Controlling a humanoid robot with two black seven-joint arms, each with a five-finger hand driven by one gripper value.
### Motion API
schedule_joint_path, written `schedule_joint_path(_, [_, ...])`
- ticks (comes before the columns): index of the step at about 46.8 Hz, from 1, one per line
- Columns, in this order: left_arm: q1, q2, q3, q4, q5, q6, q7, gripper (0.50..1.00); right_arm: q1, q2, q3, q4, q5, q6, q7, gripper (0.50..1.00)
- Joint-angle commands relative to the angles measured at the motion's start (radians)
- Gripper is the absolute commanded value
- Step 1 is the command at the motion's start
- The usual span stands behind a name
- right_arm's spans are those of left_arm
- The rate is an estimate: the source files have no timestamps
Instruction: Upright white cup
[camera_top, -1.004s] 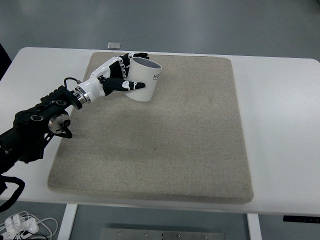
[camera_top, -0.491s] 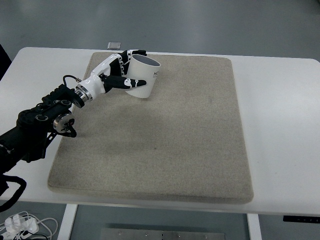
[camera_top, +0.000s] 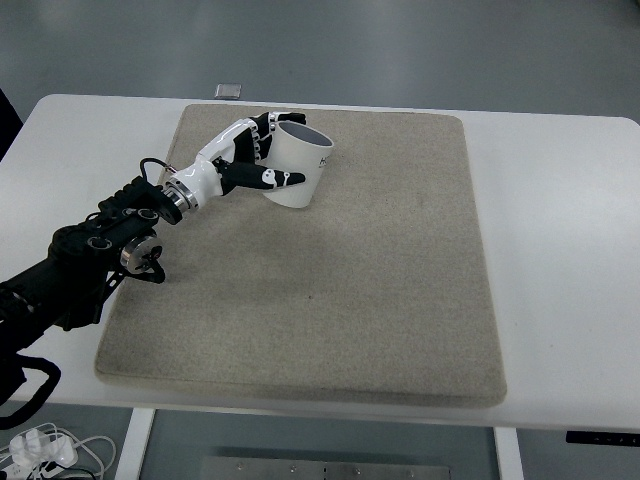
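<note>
Setting: robotics test lab or workshop bay. Evidence: plain white counter (camera_top: 560, 230) on metal legs, standing on bare grey floor (camera_top: 420, 45); beige felt-like work mat (camera_top: 330, 270) covering most of the counter, from near its far edge to near its near edge; bundle of white cables (camera_top: 45, 447) on the floor below the counter's near-left corner.

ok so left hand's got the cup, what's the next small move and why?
Probably set it down: the left hand is wrapped round the white cylindrical cup, which leans with its open mouth up and tipped toward the far right, over the far-left part of the beige mat. I'd level the cup, lower its base flat onto the mat, then open the fingers. Whether the base already touches is unclear.
</note>
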Motion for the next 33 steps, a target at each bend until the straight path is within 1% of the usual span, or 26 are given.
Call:
schedule_joint_path(1, [0.0,0.0,0.002,-0.001,-0.001,0.0,0.0,0.996,0.0,0.0,0.0,0.0,0.0,0.0,0.0,0.952])
schedule_joint_path(11, [0.0,0.0,0.004,-0.004,-0.002,-0.021,0.0,1.0,0.0,0.0,0.0,0.0,0.0,0.0,0.0,0.952])
schedule_joint_path(17, [-0.005,0.0,0.004,-0.007,-0.005,-0.063,0.0,1.0,0.0,0.0,0.0,0.0,0.0,0.0,0.0,0.952])
schedule_joint_path(30, [-0.014,0.012,0.002,-0.009,-0.01,-0.123,0.0,1.0,0.0,0.0,0.0,0.0,0.0,0.0,0.0,0.952])
schedule_joint_path(33, [-0.015,0.014,-0.006,-0.009,-0.011,-0.129,0.0,1.0,0.0,0.0,0.0,0.0,0.0,0.0,0.001,0.952])
